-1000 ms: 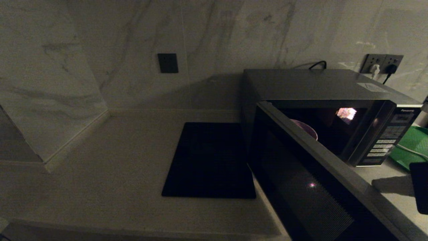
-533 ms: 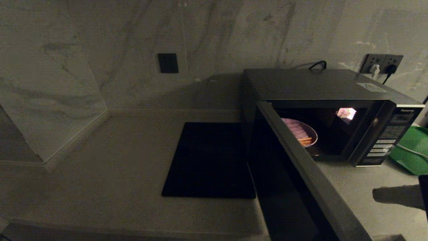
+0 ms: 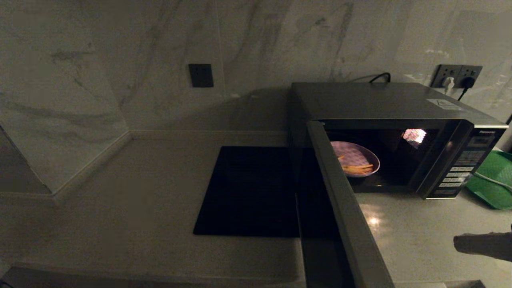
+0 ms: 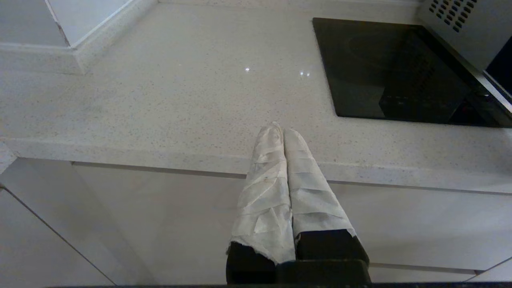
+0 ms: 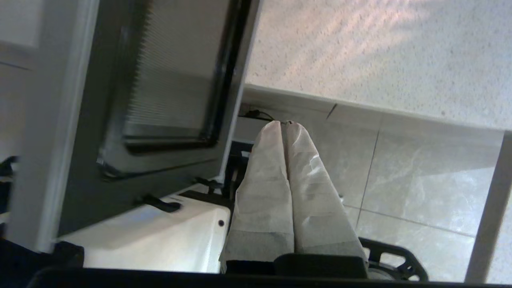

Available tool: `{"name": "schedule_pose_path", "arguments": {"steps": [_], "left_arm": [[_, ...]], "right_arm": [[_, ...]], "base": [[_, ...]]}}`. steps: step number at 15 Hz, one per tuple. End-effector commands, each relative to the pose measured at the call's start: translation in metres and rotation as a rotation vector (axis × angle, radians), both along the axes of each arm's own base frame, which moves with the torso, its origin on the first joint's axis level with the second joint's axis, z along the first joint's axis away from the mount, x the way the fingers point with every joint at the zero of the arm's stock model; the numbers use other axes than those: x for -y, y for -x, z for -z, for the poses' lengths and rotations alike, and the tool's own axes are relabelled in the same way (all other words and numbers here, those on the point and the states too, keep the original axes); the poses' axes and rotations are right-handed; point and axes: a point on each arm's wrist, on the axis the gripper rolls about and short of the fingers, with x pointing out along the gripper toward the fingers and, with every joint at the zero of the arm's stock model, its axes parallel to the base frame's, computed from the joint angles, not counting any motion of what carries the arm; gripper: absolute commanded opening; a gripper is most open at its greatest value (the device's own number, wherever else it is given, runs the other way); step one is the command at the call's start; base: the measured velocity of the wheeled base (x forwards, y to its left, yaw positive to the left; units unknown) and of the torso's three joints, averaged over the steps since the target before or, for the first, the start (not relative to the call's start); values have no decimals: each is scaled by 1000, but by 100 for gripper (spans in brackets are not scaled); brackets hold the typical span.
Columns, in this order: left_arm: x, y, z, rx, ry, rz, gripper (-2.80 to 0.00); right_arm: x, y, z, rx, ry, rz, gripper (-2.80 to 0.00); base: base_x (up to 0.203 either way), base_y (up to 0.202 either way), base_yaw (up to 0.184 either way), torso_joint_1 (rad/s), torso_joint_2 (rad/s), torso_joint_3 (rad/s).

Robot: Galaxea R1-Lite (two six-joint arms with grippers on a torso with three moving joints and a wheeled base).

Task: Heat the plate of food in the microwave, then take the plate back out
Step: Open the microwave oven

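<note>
Countertop: microwave (image 3: 400,132) door (image 3: 340,208) wider than before.

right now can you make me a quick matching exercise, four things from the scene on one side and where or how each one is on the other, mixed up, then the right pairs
Things
1. plate of food
2. microwave door
3. black mat
4. green tray

Place or state
A. flat on the counter, left of the microwave
B. swung wide open
C. inside the microwave
D. on the counter, right of the microwave

Pairs: 1-C, 2-B, 3-A, 4-D
</note>
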Motion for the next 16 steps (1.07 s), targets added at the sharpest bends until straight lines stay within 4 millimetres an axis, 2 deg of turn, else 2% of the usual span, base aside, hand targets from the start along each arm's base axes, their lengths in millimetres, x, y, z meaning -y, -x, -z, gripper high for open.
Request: {"name": "schedule_pose_path", "arguments": {"steps": [1,3,6,10,11,12,14,16], "left_arm": [[0,0,0,0,1,-1,-280],[0,0,0,-1,1,-1,-280],[0,0,0,0,1,-1,-280],[0,0,0,-1,1,-1,-280],[0,0,0,0,1,-1,-280],[0,0,0,0,1,-1,-280],[0,0,0,0,1,-1,-280],[0,0,0,-1,1,-1,-280]], "right_arm": [[2,2,2,-8,-6,18,-280],[3,2,5,-10,-14,61,-280],[11,-6,13,28,9,259,-280],[42,-24,21,41,-19,573,-280],[52,-21,25,32,-41,624,-280],[59,-9,29,30,-60,635,-280],[73,19,52,28,-42,648,-280],[82,34,80,45,36,709,-280]], "base": [[0,0,0,0,0,0],[0,0,0,0,0,0],[0,0,0,0,0,0],[0,0,0,0,0,0],[0,0,0,0,0,0],[0,0,0,0,0,0],[0,0,0,0,0,0],[0,0,0,0,0,0]]}}
